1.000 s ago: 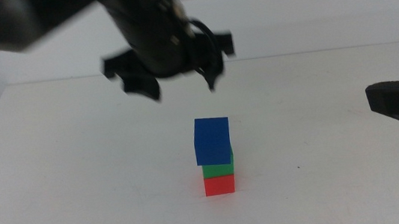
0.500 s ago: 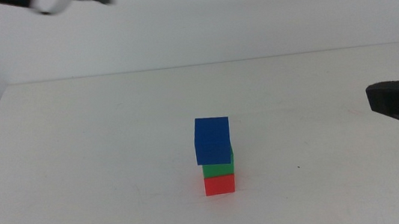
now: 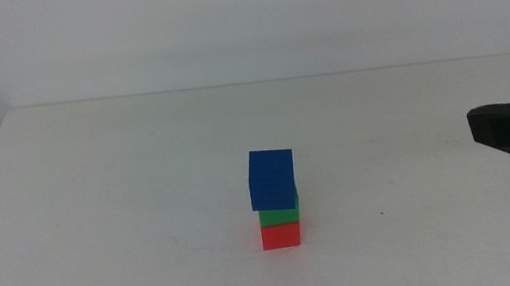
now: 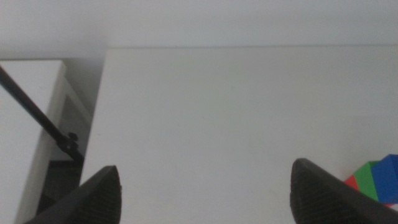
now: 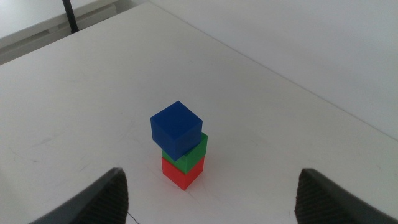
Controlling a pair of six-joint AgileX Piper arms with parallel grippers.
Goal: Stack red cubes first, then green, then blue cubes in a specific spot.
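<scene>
A: Where do the cubes stand?

B: In one column on the white worktop (image 3: 124, 177): the red cube (image 3: 281, 235) at the base, the green cube (image 3: 279, 215) on it, the blue cube (image 3: 272, 180) on top. The blue one sits twisted and overhangs the green a little.

A: And the arms?

B: The left end effector (image 4: 205, 193) is off beyond the middle view, released, with nothing between its jaws. The right end effector (image 5: 211, 193) waits by the worktop's right side, also released and empty, well apart from the stack.

A: How would the cubes handle?

B: Rigid, small, probably light, with matte faces that should grip well. I'd pinch two opposite side faces, gently: the column looks easy to topple.
</scene>
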